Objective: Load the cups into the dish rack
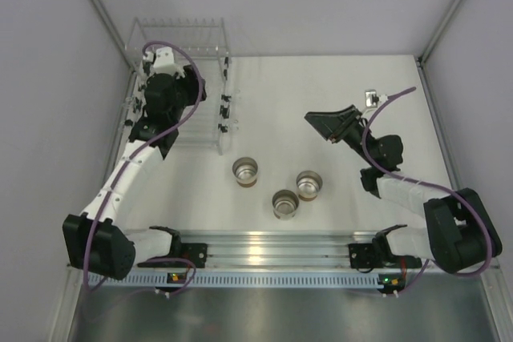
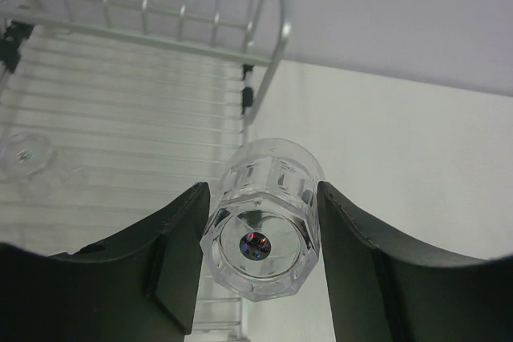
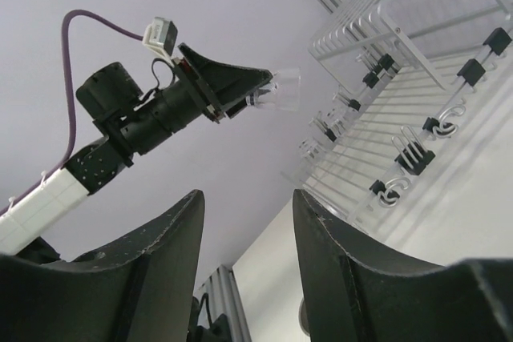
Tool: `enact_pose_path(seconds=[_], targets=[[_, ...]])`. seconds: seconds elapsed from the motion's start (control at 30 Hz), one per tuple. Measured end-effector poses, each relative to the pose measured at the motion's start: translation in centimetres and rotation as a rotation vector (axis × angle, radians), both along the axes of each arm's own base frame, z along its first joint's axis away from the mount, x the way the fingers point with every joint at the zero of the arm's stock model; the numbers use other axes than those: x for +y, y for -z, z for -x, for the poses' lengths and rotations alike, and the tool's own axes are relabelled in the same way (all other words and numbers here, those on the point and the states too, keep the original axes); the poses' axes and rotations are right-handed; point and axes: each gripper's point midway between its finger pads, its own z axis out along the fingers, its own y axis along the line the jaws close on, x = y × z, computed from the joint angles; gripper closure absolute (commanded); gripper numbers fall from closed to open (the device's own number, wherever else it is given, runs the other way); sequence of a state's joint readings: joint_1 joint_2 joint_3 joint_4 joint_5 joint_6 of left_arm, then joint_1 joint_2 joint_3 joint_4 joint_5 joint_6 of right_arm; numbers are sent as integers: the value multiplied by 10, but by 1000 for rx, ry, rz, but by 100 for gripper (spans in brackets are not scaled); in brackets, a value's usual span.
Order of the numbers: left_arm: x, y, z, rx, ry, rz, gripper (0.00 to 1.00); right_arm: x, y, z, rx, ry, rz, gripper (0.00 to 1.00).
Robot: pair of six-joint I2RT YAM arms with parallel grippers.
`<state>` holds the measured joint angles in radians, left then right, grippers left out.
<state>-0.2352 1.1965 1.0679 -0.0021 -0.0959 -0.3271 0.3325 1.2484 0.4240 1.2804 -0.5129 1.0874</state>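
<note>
The left gripper [image 2: 262, 198] is clamped on a clear faceted plastic cup [image 2: 260, 222]. One black finger [image 2: 172, 266] presses each side of the cup's wall, and the cup's base faces the wrist camera. Beneath and beyond the held cup spreads the transparent rectangular dish rack [image 2: 144, 110] with its thin tines. The cup lines up with the rack's side rail, so I cannot tell if it hangs over the rack or just past its edge. To this gripper's left, a second clear cup [image 2: 24, 154] shows faintly in the rack, its pose hard to make out. From above, the wrist hides the held cup.

The right gripper [image 3: 248, 206] has its jaws apart with nothing between them, raised off the white table [image 1: 337, 78]. Three cream cups with brown bands and silvery insides [image 1: 309, 183] stand upright on the table, below and toward the left arm's side of this gripper, well apart from it.
</note>
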Motion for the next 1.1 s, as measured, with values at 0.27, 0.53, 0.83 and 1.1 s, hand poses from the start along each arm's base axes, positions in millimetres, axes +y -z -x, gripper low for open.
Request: enact_pose_path(seconds=[0.27,0.53,0.83,1.1], targets=[[40,73,5,217,-177,-169,100,-1,15,-4,55,-12,7,51],[78,130,30,359,-344,-277,100,-4,19,-5,60,-9,12,51],[106,158,34,424,-449,-321,100,-2,30,-10,113,-23,12,50],[136,179,27,482,-499,-287,100,-4,31,-10,119,-24,11,50]])
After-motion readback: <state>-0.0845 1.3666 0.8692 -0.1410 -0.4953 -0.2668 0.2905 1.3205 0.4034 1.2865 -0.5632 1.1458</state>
